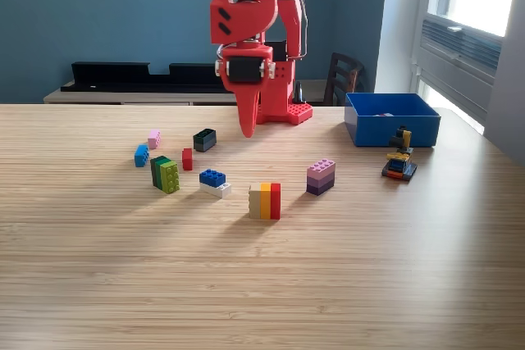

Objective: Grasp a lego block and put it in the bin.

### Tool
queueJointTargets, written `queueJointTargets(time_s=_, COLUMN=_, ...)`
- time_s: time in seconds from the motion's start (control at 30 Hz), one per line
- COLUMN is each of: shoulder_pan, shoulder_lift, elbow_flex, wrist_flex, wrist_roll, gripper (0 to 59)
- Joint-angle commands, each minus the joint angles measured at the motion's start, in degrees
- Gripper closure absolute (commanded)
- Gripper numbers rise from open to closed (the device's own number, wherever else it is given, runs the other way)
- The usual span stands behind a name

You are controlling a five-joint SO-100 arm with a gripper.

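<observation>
Exterior view: the red gripper (247,127) hangs closed and empty above the table (262,284).

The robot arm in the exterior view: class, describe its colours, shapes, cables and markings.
The arm is glossy red plastic, built of blocky, rounded segments with black motor housings set into the joints. Thin cables loop along its right side in the exterior view. The end effector tapers to a narrow red point. The red base is studded. No markings are readable.

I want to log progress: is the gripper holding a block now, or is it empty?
Empty. The gripper hangs above the table with nothing between its jaws, which look closed to a point; blocks remain below.
</observation>
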State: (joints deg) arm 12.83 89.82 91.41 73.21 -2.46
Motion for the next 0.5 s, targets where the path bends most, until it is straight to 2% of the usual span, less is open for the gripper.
queueJointTargets(time_s=0.03, shoulder_pan=5.80, shoulder_lift=1.05, elbow_flex=-8.26, wrist_flex=-0.35, wrist_roll=2.81, gripper=58.3)
queueJointTargets(time_s=0.13, shoulder_pan=9.84, shoulder_lift=1.05, elbow_flex=-11.25, wrist_flex=-0.18, wrist_roll=6.59, gripper=57.2)
queueJointTargets(time_s=0.23, shoulder_pan=14.06, shoulder_lift=0.97, elbow_flex=-17.05, wrist_flex=4.13, wrist_roll=12.57, gripper=56.7)
queueJointTargets(time_s=0.33, shoulder_pan=16.70, shoulder_lift=0.88, elbow_flex=-16.87, wrist_flex=4.04, wrist_roll=16.17, gripper=53.0)
queueJointTargets(time_s=0.5, shoulder_pan=17.93, shoulder_lift=0.79, elbow_flex=-16.70, wrist_flex=3.96, wrist_roll=18.63, gripper=35.1)
